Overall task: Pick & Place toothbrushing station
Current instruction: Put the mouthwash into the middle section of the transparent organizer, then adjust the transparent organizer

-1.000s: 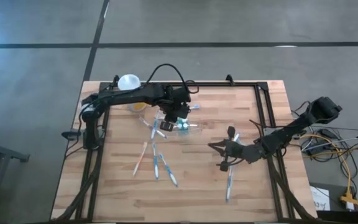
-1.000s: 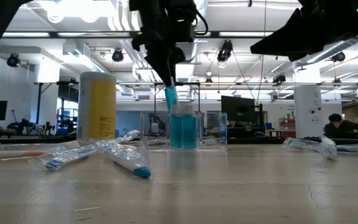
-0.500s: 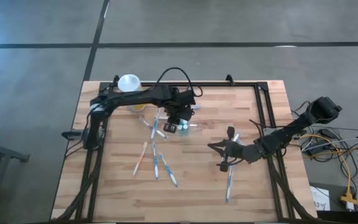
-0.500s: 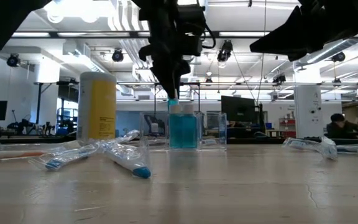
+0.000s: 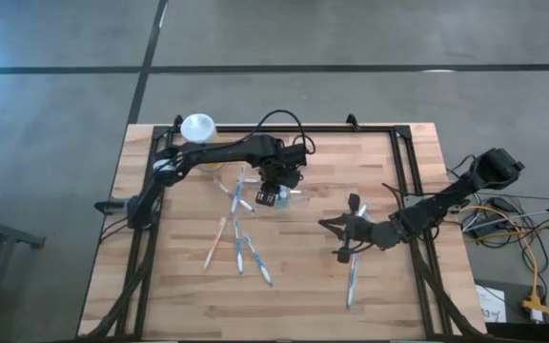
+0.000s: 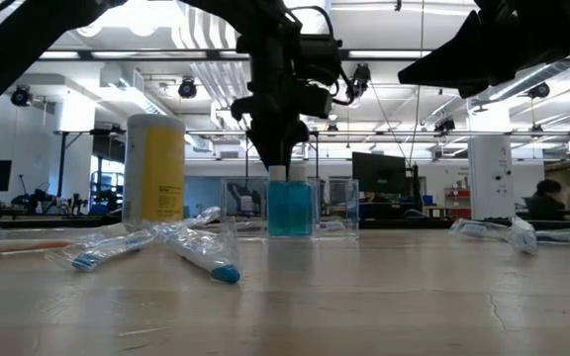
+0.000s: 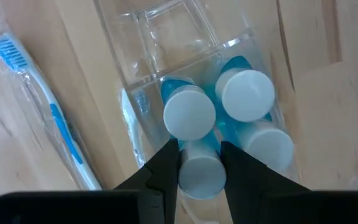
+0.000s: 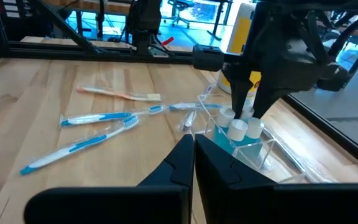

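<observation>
The toothbrushing station (image 5: 292,195) is a small clear plastic holder standing on the table's far middle. It also shows in the low view (image 6: 334,208) and the left wrist view (image 7: 179,31). White-capped blue tubes (image 7: 247,93) stand in it. My left gripper (image 5: 273,193) is right above it, pointing down, shut on one more blue tube (image 6: 288,203). My right gripper (image 5: 343,233) hovers over the table's right middle, shut and empty; its fingers (image 8: 192,165) show closed together. My left gripper pinches the blue tube's white cap (image 7: 199,177) between its two fingers (image 7: 166,168). The fingers come from above, pointing down. The tube stands upright, its body down inside the clear holder beside the other tubes.
A yellow canister with a white lid (image 5: 198,127) stands at the far left, and shows in the low view (image 6: 156,168). Wrapped toothbrushes (image 5: 352,276) lie left of the holder (image 5: 241,243) and near my right gripper. A black frame (image 5: 403,162) runs along the table's edges.
My left gripper has gone down over the clear holder with the blue tube. The tube, held above the holder a second ago, now stands down inside it among the other tubes.
</observation>
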